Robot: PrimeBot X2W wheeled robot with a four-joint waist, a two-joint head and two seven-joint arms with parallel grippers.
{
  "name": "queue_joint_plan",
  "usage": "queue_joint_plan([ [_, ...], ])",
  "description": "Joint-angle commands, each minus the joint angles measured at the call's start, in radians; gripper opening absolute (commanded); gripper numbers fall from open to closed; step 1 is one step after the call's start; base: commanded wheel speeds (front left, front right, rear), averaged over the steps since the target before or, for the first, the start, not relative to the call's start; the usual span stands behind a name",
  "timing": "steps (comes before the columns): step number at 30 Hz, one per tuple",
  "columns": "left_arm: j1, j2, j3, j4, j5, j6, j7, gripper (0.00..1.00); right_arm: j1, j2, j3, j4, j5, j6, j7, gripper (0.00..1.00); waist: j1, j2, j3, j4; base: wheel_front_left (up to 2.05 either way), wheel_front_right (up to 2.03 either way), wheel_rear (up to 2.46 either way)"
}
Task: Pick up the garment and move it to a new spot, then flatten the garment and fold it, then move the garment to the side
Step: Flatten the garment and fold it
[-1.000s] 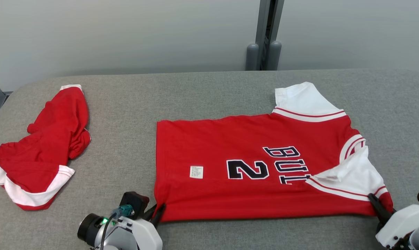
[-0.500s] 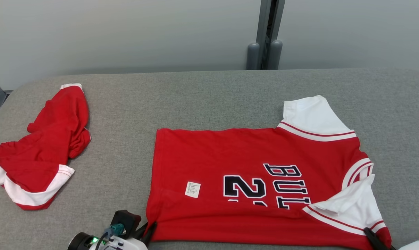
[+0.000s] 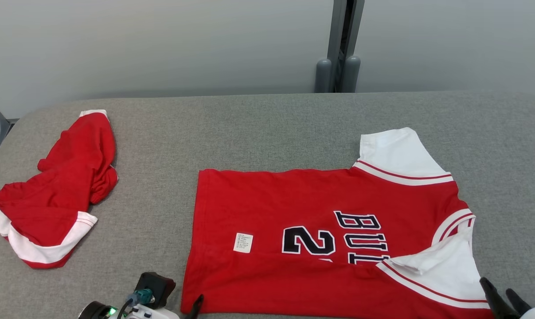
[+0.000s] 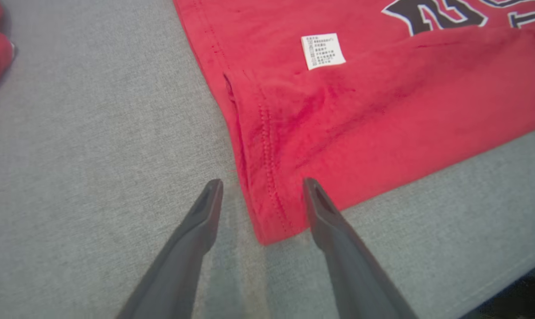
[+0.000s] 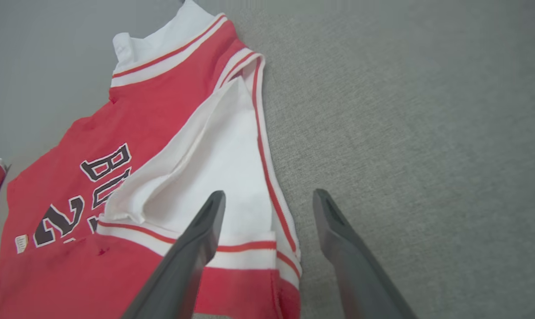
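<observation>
The garment (image 3: 320,239) is a red jersey with white sleeves and dark lettering, lying spread on the grey table, its near strip folded over. In the left wrist view my left gripper (image 4: 262,185) is open, its fingers straddling the garment's (image 4: 360,115) near hem corner, which lies loose on the table. My right gripper (image 5: 269,196) is open too, above the folded white sleeve (image 5: 214,168) at the shoulder corner. In the head view the left gripper (image 3: 195,308) sits at the jersey's lower left corner and the right gripper (image 3: 500,296) at its lower right.
A second red and white garment (image 3: 59,199) lies crumpled at the table's left end. The grey padded table (image 3: 267,128) has bare room behind the jersey. A dark post (image 3: 338,66) stands behind the table. The table's near edge (image 4: 529,270) runs close by the left gripper.
Both grippers pulled the jersey's near edge toward me, then opened and let it go. The jersey now lies free on the table.
</observation>
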Motion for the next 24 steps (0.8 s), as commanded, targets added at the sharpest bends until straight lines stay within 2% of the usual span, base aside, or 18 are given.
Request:
queue_joint_plan([
  [1,0.001,0.008,0.002,-0.009,-0.009,0.003,0.009,1.0,-0.005,0.011,-0.031,-0.026,-0.038,0.001,0.013,1.0,0.0,-0.0001,0.002,0.0,0.0,0.0,0.0],
  [3,0.0,0.019,0.006,-0.022,-0.014,0.002,0.016,1.0,-0.017,0.022,-0.054,-0.062,-0.084,0.001,0.023,1.0,0.0,-0.0001,0.006,-0.002,0.0,0.0,0.0],
  [7,-0.024,0.028,0.048,-0.044,-0.017,0.032,-0.019,1.0,-0.05,0.024,-0.062,-0.138,-0.159,0.001,-0.007,1.0,0.0,-0.0001,0.02,-0.008,0.0,0.0,0.0],
  [13,-0.075,0.005,0.13,-0.059,-0.028,0.078,-0.108,1.0,-0.141,-0.042,0.051,-0.21,-0.239,0.0,-0.133,1.0,0.0,-0.0001,0.075,-0.034,0.0,0.0,0.0],
  [18,-0.139,-0.029,0.187,-0.03,-0.032,0.09,-0.19,1.0,-0.222,-0.09,0.124,-0.212,-0.297,0.0,-0.249,1.0,0.0,-0.0001,0.136,-0.052,0.0,0.0,0.0],
  [24,-0.221,-0.035,0.19,0.057,0.012,0.095,-0.229,1.0,-0.266,-0.094,0.171,-0.184,-0.322,0.0,-0.326,1.0,0.0,-0.0001,0.187,-0.081,0.0,0.0,0.0],
])
